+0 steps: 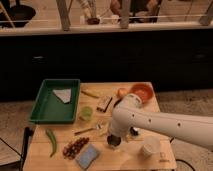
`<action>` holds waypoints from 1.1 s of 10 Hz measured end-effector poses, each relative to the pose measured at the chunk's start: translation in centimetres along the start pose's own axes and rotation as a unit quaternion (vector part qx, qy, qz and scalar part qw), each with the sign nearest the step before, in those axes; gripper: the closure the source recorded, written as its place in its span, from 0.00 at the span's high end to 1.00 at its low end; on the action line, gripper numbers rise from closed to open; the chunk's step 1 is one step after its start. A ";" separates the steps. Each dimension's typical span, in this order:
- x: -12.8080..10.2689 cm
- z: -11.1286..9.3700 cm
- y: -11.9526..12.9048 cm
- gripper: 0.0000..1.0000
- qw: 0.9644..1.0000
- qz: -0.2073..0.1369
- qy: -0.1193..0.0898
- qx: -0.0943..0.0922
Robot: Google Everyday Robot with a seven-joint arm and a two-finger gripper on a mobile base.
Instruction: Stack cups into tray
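Observation:
The dark-green tray point(42, 107) lies at the table's back left with a pale grey scrap point(62, 94) in it. The pale green cup point(86, 113) stands just right of the tray. The whitish cup point(150, 146) stands near the front right. My white arm comes in from the right, and my gripper point(114, 140) points down at the front middle of the table, over a small dark, shiny cup that is mostly in view. I cannot tell whether it is touching that cup.
An orange bowl point(141, 92) and a round fruit point(121, 92) sit at the back right. A banana point(90, 93), a brown packet point(104, 103) and a spoon point(89, 130) lie mid-table. A green pepper point(51, 141), grapes point(75, 147) and a blue sponge point(87, 156) lie front left.

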 end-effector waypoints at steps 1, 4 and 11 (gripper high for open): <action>0.1 0.1 -0.2 0.80 1.000 0.000 -0.004 -0.003; 0.5 0.5 0.6 0.80 0.999 0.020 -0.022 -0.011; 0.4 1.6 1.8 0.67 0.997 0.045 -0.056 -0.019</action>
